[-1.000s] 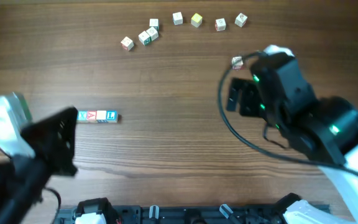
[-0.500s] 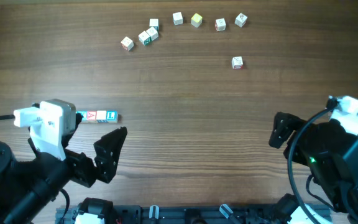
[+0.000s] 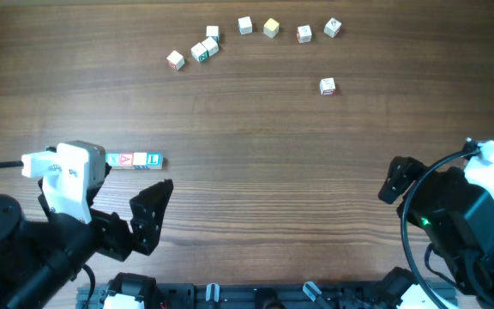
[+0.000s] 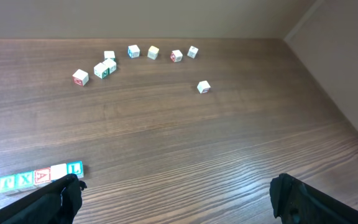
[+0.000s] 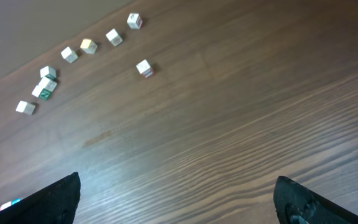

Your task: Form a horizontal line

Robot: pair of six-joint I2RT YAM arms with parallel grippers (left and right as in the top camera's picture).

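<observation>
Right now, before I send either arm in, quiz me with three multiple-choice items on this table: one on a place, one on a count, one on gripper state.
1. Where does the horizontal line lie?
A) at the far side
B) close to the left arm
C) at the far right

2. How many cubes make up that line?
A) five
B) three
C) eight

3. How do the left gripper and right gripper stand?
A) left shut on a cube
B) right shut on a cube
C) both open, empty

Answers: 1 B, the overhead view shows it right beside that arm's wrist. 2 A, the left wrist view shows five cubes edge to edge. 3 C, each wrist view shows the fingers wide apart with nothing between them.
</observation>
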